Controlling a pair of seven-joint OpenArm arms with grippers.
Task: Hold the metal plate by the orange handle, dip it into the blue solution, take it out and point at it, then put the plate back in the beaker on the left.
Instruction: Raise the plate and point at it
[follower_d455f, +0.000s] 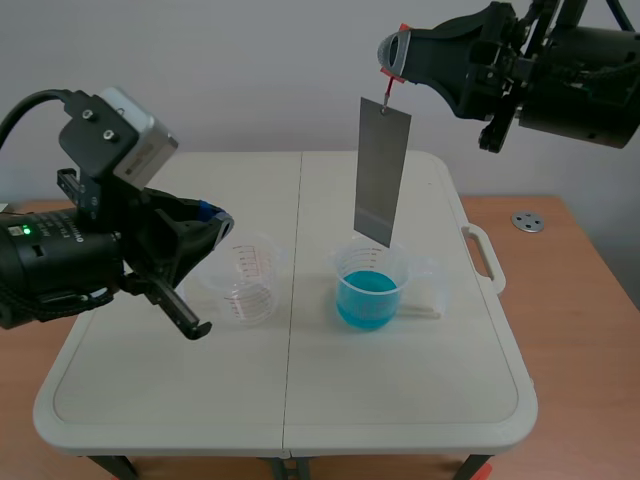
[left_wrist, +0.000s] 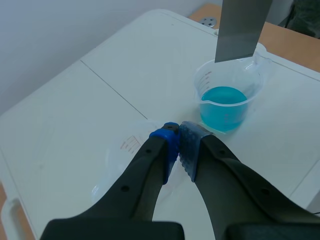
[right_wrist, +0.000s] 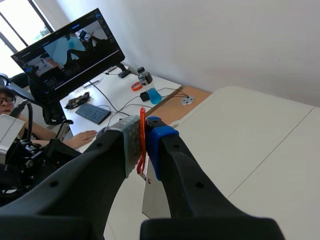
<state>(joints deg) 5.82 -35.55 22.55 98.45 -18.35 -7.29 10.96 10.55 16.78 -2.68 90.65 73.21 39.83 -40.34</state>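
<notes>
Right gripper (follower_d455f: 392, 60) is high over the far side of the table, its fingers closed narrowly on the thin orange handle (right_wrist: 142, 146) of the grey rectangular metal plate (follower_d455f: 381, 170). In the right wrist view the handle is pinched between the grey dotted pad and the blue pad. Most of the plate is hidden behind the fingers there, with only a pale sliver showing below them.

The plate hangs nearly upright, slightly tilted, over the clear plastic beaker of blue solution (follower_d455f: 370, 288). Its lower edge sits about level with the beaker's rim and above the liquid surface. Whether the corner is inside the rim cannot be told. The bottom strip of the plate looks darker than the rest.

Left gripper (left_wrist: 178, 135) is low on the table's left side, its pads brought together with nothing between them. It hovers over the empty clear beaker with red markings (follower_d455f: 245, 278) and covers part of that beaker in the left wrist view. That view also cuts off the plate's upper part.

Both beakers stand apart on the white folding table (follower_d455f: 300, 400).
</notes>
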